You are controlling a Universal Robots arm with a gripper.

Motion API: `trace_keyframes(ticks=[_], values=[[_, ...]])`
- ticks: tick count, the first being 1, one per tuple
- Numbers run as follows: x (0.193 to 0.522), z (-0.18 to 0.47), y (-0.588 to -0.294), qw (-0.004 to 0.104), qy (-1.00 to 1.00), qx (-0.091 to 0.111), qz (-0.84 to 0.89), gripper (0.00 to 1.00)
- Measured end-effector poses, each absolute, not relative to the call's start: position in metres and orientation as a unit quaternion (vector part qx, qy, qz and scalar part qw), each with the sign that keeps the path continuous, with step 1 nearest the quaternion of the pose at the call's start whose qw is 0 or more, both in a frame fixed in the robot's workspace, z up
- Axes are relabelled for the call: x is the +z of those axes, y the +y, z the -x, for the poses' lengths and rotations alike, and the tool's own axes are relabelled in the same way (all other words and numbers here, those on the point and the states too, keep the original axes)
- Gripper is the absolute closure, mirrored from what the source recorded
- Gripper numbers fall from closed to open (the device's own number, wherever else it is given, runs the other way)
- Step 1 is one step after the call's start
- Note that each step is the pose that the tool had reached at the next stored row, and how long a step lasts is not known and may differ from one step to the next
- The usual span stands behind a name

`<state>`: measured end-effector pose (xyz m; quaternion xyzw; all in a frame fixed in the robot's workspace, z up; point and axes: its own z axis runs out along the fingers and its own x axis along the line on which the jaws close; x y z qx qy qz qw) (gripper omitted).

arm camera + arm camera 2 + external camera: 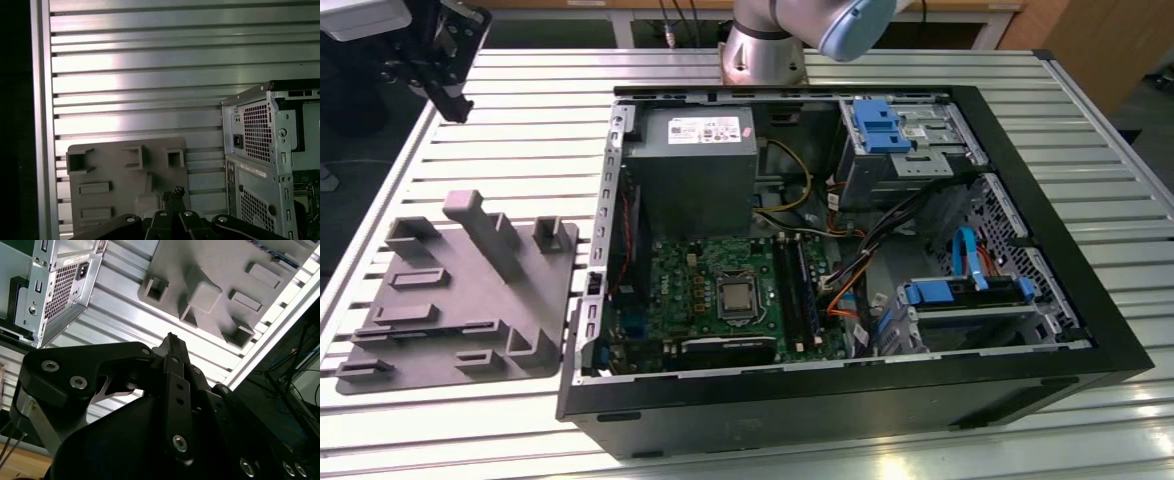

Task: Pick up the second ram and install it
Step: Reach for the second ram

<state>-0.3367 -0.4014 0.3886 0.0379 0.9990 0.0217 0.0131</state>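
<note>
From where I stand, the gripper (451, 105) hangs closed over the bench's (520, 90) far corner at the exterior view's left. It is well apart from the grey moulded tray (454, 300), which sits beside the open computer case (1107, 330). The second ram (278, 258) may be the thin dark strip at the tray's edge in the second wrist view, but it is hard to make out. The case holds a motherboard (694, 285).

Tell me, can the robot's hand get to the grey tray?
Probably yes. The hand hangs above the table near the grey tray, nothing lies between them, and the computer case stands aside.
</note>
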Motion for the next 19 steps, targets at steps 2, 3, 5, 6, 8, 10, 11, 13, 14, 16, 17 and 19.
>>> trace_keyframes(ticks=[2, 3, 5, 6, 8, 10, 11, 13, 14, 16, 17, 19], values=[[0.3885, 0.3376, -0.4015, 0.013, 0.999, 0.022, -0.038, 0.89], [0.3884, 0.3380, -0.4015, 0.013, 0.999, 0.022, -0.038, 0.89], [0.3883, 0.3390, -0.4016, 0.013, 0.999, 0.022, -0.038, 0.89], [0.3882, 0.3395, -0.4016, 0.013, 0.999, 0.022, -0.038, 0.89], [0.3881, 0.3405, -0.4016, 0.013, 0.999, 0.022, -0.038, 0.89], [0.3879, 0.3416, -0.4017, 0.013, 0.999, 0.022, -0.038, 0.89], [0.3878, 0.3421, -0.4017, 0.013, 0.999, 0.022, -0.038, 0.89], [0.3877, 0.3431, -0.4017, 0.013, 0.999, 0.022, -0.038, 0.89], [0.3875, 0.3436, -0.4018, 0.013, 0.999, 0.022, -0.038, 0.89], [0.3874, 0.3445, -0.4018, 0.013, 0.999, 0.022, -0.038, 0.89], [0.3873, 0.3450, -0.4018, 0.013, 0.999, 0.022, -0.038, 0.89], [0.3872, 0.3458, -0.4019, 0.013, 0.999, 0.022, -0.038, 0.89]])
